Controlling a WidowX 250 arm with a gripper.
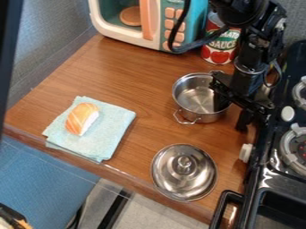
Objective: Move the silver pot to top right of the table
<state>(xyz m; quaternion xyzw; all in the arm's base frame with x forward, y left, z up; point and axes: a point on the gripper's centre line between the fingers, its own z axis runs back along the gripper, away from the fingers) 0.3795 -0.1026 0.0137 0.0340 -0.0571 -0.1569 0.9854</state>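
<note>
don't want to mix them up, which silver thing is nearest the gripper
The pot: the gripper is right at its rim, while the lid lies farther off, by itself.

The one camera looks down at a steep slant from above the front side of the bench (119,67), facing past the pot (194,96) to the microwave (119,36) behind it. It sits close enough that the stove (263,174), right of the pot, runs out of frame.
</note>
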